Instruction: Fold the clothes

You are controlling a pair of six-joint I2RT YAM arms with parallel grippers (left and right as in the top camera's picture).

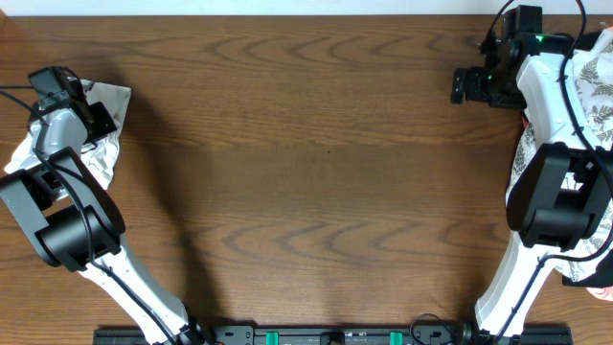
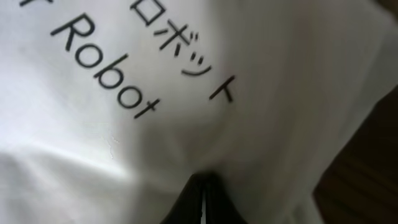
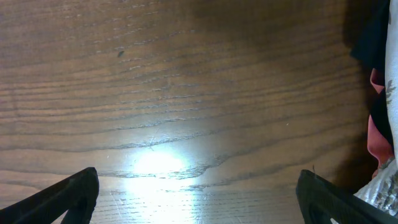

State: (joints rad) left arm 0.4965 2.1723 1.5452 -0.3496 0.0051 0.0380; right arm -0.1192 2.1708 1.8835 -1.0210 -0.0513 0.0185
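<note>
The clothes are a white T-shirt (image 1: pixel 107 144) bunched at the table's far left edge. It fills the left wrist view, where its black chest print (image 2: pixel 106 68) shows close up. My left gripper (image 2: pixel 203 198) is shut, its dark fingertips pinched into a fold of the shirt; from overhead the left gripper (image 1: pixel 102 119) sits on top of the heap. My right gripper (image 1: pixel 462 85) hovers at the far right back of the table. In its wrist view the right gripper (image 3: pixel 199 200) stands wide open over bare wood, nothing between the fingers.
A pile of other cloth, white with grey leaf print (image 1: pixel 599 81), lies along the right edge under the right arm. The right wrist view catches the leaf-print cloth (image 3: pixel 384 186) plus red cloth (image 3: pixel 375 137) and dark fabric. Brown wooden table (image 1: pixel 316 163) spans between the arms.
</note>
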